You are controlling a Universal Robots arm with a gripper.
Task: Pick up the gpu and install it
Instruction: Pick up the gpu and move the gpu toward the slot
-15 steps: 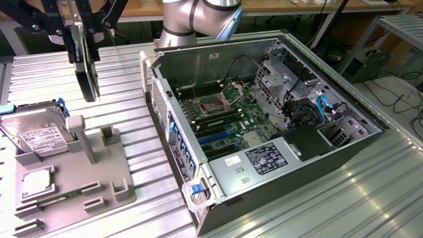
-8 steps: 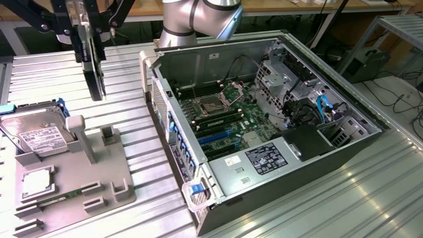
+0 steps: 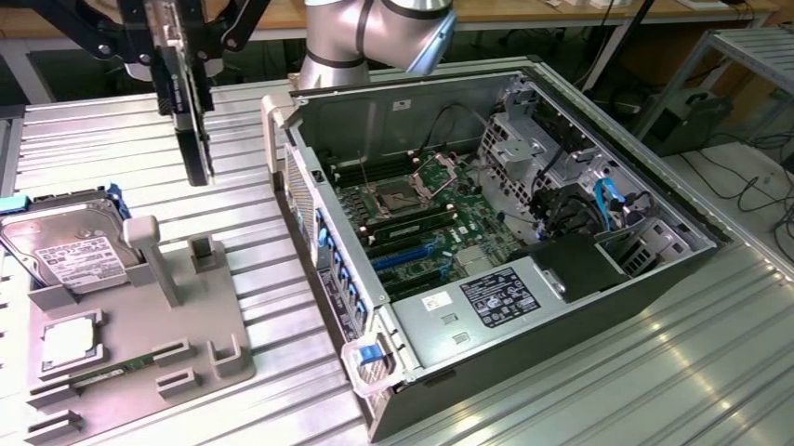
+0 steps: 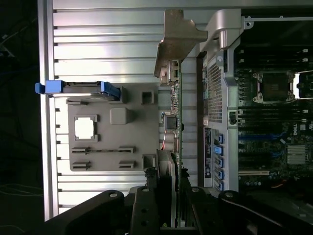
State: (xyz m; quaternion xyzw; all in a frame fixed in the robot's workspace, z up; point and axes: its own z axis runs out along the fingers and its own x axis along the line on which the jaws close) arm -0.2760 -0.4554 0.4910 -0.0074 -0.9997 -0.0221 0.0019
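We saw the gripper (image 3: pixel 189 60) clamped on the thin, dark gpu (image 3: pixel 196 149), upright above the ribbed metal table (image 3: pixel 74 139), to the exterior view's left of the boxy case (image 3: pixel 372 107).

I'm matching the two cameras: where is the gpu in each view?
Exterior view: the gpu hangs on edge from the gripper, high on the exterior view's left, beside the open case.
Wrist view: the gpu runs edge-on between the grey tray and the case.
Shared landmark: the grey tray.
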